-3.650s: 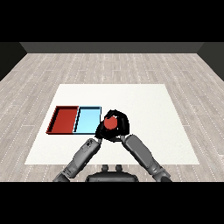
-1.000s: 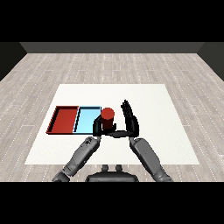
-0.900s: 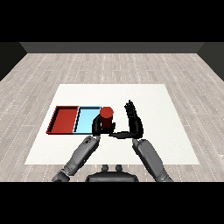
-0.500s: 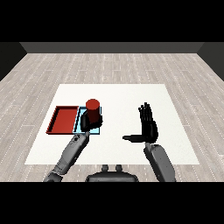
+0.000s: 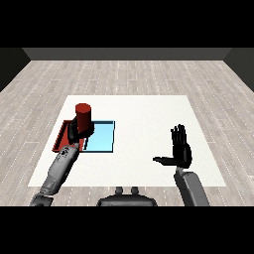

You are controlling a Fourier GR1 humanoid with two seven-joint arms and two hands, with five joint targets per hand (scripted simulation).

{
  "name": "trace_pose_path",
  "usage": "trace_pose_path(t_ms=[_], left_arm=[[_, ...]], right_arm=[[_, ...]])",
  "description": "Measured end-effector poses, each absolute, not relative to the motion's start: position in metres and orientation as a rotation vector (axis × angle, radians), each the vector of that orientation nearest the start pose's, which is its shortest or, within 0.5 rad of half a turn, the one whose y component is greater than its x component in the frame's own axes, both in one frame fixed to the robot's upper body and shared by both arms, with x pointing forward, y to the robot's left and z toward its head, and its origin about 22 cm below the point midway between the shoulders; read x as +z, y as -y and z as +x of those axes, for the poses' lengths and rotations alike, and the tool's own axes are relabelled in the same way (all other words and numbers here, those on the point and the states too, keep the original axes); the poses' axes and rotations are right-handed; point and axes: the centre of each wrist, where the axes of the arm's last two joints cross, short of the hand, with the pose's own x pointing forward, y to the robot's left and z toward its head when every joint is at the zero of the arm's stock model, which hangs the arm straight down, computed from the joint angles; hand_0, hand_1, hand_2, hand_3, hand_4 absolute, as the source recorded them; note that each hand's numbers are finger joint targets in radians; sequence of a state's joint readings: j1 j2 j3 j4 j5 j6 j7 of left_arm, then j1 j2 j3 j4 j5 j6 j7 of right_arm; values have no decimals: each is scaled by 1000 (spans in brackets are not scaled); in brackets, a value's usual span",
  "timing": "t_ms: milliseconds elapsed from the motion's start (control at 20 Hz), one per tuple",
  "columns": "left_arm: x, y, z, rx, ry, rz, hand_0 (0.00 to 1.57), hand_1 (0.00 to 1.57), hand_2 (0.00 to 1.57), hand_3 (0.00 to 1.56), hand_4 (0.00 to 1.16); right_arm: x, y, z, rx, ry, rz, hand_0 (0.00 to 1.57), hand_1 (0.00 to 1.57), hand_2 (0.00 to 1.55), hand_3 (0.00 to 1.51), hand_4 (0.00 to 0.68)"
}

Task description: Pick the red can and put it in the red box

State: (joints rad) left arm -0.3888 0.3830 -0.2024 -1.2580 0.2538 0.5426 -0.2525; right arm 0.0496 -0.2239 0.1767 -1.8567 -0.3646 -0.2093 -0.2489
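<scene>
The red can stands upright in my left hand, whose fingers curl round its lower part. Hand and can hover over the seam between the red tray and the light blue tray, covering most of the red tray. My right hand is raised over the right part of the table, fingers straight up, thumb stuck out to the left, holding nothing.
The two trays lie side by side at the left of the white table. Grey plank floor surrounds the table.
The can passed from my right hand to my left. The left hand carried it leftward from beside the blue tray to above the trays' seam. My right hand opened and drew back to the right.
</scene>
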Motion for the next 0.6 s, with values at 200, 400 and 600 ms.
trace_pose_path(t_ms=[200,400,600], left_arm=[[36,-303,334,-9,1709,570,1571,1571,1562,1505,1081],[14,-344,336,-59,1532,695,1571,1571,1550,1466,1049],[-4,-374,337,-97,1329,798,1232,1232,1150,1068,922]], right_arm=[[52,237,217,-166,1953,143,0,0,0,0,0],[44,243,221,-179,1938,116,0,0,0,0,0],[39,244,225,-187,1933,116,0,0,0,0,0]])
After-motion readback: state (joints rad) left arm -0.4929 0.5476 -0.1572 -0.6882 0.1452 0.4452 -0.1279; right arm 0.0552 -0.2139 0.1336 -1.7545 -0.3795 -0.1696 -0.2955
